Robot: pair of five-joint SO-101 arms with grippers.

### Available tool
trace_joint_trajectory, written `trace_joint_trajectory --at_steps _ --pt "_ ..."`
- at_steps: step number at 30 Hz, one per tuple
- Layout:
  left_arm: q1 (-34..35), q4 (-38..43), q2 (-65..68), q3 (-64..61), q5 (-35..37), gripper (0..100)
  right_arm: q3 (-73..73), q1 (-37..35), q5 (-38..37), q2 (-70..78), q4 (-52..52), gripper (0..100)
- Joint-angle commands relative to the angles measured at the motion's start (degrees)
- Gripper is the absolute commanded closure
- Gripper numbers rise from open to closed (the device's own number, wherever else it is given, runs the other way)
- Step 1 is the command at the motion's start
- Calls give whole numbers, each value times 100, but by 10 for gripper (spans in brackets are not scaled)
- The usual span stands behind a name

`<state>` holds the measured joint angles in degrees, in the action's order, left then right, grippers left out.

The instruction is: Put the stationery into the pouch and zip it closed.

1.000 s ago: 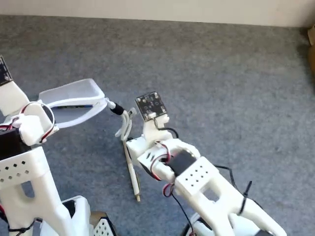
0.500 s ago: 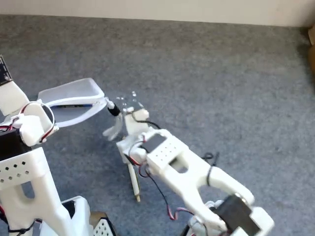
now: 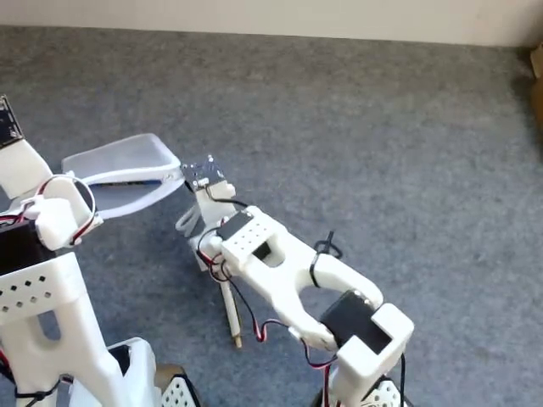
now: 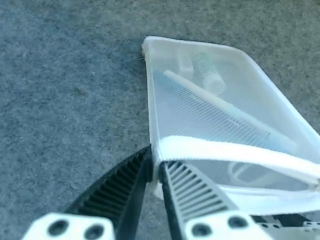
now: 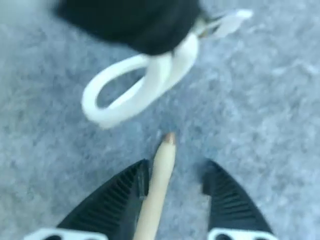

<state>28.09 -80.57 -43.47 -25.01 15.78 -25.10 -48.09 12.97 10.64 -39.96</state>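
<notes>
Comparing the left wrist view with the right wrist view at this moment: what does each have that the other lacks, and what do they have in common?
Left wrist view: the left pincer is shut on the rim of the white mesh pouch, with stationery visible through its wall.

Right wrist view: the right pincer is open, with a pencil lying between its fingers. Beyond it, a white loop sits beside a blurred black part.

Shared: the grey carpet underneath.
</notes>
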Motion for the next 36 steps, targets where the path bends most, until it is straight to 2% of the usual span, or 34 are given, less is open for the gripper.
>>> trace_joint_trajectory --at_steps 1,7,13,16,20,25,36 --pt "119 132 -13 13 18 992 242 -4 -387 136 -40 925" --pt "119 132 -13 13 -79 992 207 31 -484 136 -48 944" --pt "110 132 -13 13 -79 992 251 198 -501 119 -910 951" --pt "101 132 -13 13 -79 992 242 268 -519 119 -1015 951" --pt "101 132 -13 13 -88 992 215 435 -976 119 -1103 951" --pt "101 132 -13 13 -88 992 251 549 -1143 119 -1868 951" --pt "92 132 -13 13 -97 992 242 365 -1099 163 -1974 946"
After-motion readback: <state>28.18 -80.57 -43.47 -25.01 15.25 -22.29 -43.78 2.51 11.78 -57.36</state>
